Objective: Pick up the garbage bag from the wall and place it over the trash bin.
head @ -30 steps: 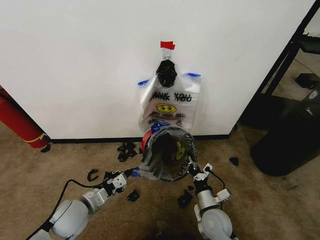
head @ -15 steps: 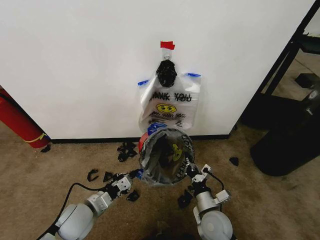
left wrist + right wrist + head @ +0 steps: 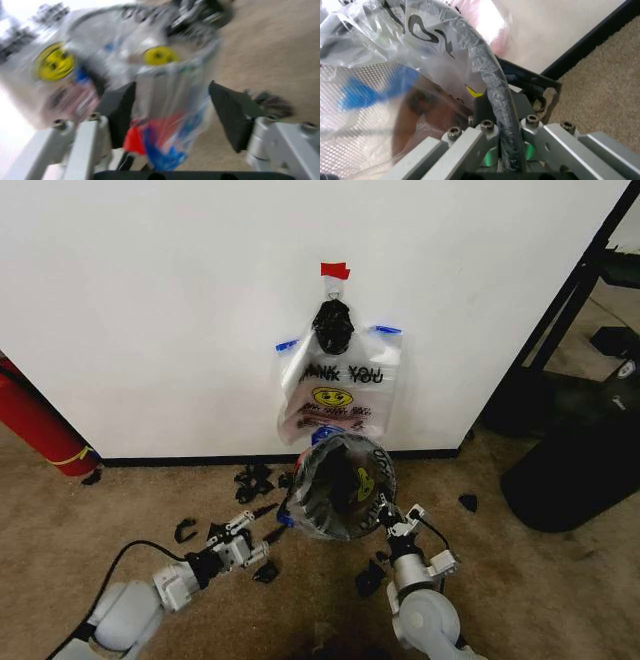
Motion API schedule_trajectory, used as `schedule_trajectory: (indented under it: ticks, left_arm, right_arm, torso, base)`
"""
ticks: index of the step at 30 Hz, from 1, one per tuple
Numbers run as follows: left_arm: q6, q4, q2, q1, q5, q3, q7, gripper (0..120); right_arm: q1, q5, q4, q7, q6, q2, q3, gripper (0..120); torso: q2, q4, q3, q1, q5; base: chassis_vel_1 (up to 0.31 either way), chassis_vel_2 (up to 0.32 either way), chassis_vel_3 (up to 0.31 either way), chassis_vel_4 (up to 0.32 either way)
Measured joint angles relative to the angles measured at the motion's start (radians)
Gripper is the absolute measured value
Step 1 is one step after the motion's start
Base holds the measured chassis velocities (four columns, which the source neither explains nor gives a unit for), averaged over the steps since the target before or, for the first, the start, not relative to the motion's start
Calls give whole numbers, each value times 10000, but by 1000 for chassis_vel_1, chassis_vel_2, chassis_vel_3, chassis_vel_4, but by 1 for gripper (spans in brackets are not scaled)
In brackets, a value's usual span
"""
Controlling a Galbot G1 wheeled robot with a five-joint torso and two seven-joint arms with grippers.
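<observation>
A garbage bag (image 3: 340, 385) with blue handles, "THANK YOU" print and a yellow smiley hangs flat on the white wall (image 3: 150, 300), under a black knotted lump and a piece of red tape (image 3: 335, 270). Below it the trash bin (image 3: 340, 485) tilts with its mouth toward me, and a second clear printed bag (image 3: 420, 33) is stretched over its rim. My right gripper (image 3: 385, 515) (image 3: 502, 144) is shut on the bin's black rim (image 3: 492, 82), plastic included. My left gripper (image 3: 262, 525) (image 3: 172, 88) stands open just left of the bin, with the bagged bin (image 3: 150, 63) ahead of its fingers.
Black scraps (image 3: 255, 480) lie scattered on the beige carpet around the bin. A red cylinder (image 3: 35, 420) leans at the far left. A large black bulky object (image 3: 575, 460) and a black frame (image 3: 570, 290) stand at the right.
My left gripper has opened off the bag's blue edge and drawn back to the left. The bagged bin has shifted slightly right while the right gripper kept its hold.
</observation>
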Motion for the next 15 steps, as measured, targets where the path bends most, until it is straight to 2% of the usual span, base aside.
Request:
schedule_trajectory:
  ticks: [2, 3, 5, 6, 7, 10, 11, 12, 14, 15]
  left_arm:
    - [-96, 0, -53, -5, -560, -261, 602, 75]
    - [23, -60, -58, -27, -1463, -476, 719, 80]
    - [489, -221, -8, -88, -2792, -616, 634, 88]
    - [489, -221, -8, -88, -2792, -616, 634, 88]
    - [855, -338, 63, -158, -3869, -640, 474, 93]
    - [1402, -504, 128, -281, -5147, -650, 276, 98]
    - [2168, -723, 184, -437, -6252, -622, -138, 100]
    - [2755, -888, 230, -528, -6744, -537, -691, 100]
    - [3045, -972, 254, -566, -6906, -479, -1007, 100]
    - [4198, -1249, 328, -669, -7290, -255, -2033, 100]
  right_arm:
    - [-29, -49, 4, -24, -5, -19, -1, 0]
    - [-87, -109, 12, -212, -3, -113, 7, 0]
    - [-153, -196, -26, -684, 62, -281, 46, 0]
    - [-153, -196, -26, -684, 62, -281, 46, 0]
    - [-186, -272, -133, -1121, 164, -419, 86, 0]
    - [-204, -340, -308, -1677, 298, -568, 139, 0]
    - [-197, -376, -583, -2607, 517, -726, 227, 0]
    - [-167, -378, -798, -3240, 693, -800, 299, 0]
    - [-140, -379, -927, -3587, 806, -836, 343, 0]
    - [-5, -392, -1455, -4935, 1284, -918, 504, 0]
  torso:
    - [0, 0, 0, 0, 0]
    - [0, 0, 0, 0, -1]
    - [0, 0, 0, 0, 0]
    - [0, 0, 0, 0, 0]
    - [0, 0, -1, 0, 0]
    - [0, -1, 0, 0, 1]
    - [0, -2, 0, 0, 1]
    - [0, -2, 0, 0, 2]
    - [0, -2, -1, 0, 3]
    - [0, -2, 0, 0, 2]
  base:
    - [0, 0, 0, 0]
    - [0, 0, 0, 0]
    - [0, 0, 0, 0]
    - [0, 0, 0, 0]
    - [0, 0, 0, 0]
    - [0, 0, 0, 0]
    - [0, 0, 0, 0]
    - [0, 0, 0, 0]
    - [0, 0, 0, 0]
    - [0, 0, 0, 0]
